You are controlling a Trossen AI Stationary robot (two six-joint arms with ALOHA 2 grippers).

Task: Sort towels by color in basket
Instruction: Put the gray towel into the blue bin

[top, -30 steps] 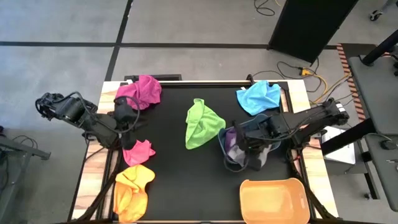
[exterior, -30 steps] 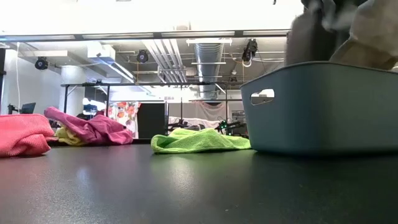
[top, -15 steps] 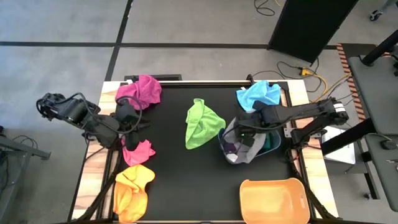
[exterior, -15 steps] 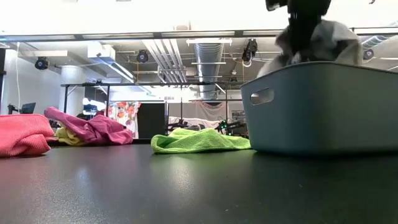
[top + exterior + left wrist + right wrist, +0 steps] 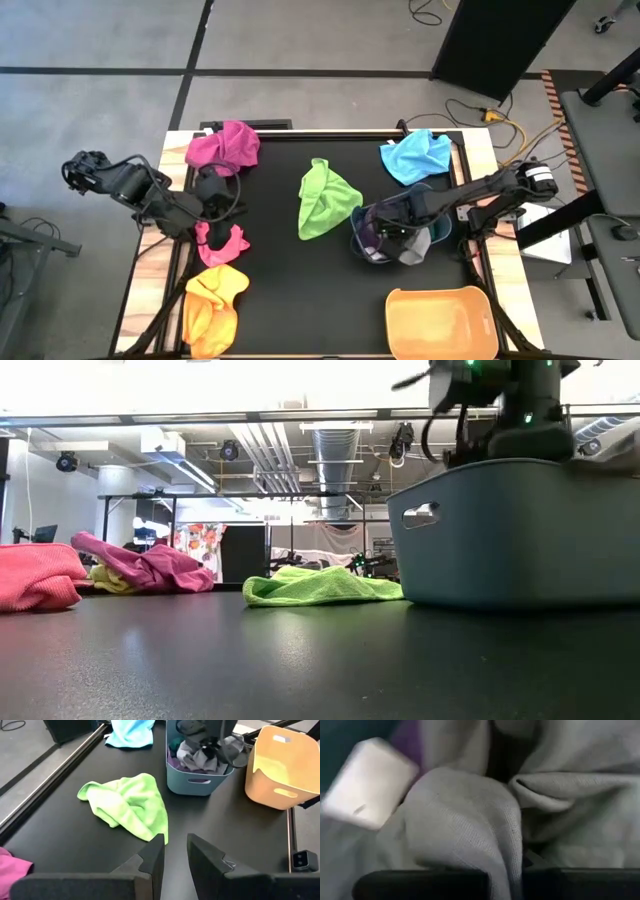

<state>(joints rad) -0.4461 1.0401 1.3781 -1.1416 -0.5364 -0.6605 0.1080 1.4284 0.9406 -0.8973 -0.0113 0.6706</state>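
Our right tool is down inside the teal basket, pressed into the grey towel; we cannot tell its opening. Our left tool, narrow and empty, hangs just beside the pink towel, so we judge it nearer.

The high view looks straight down on the table; the low view looks level across it; both show the lime towel.
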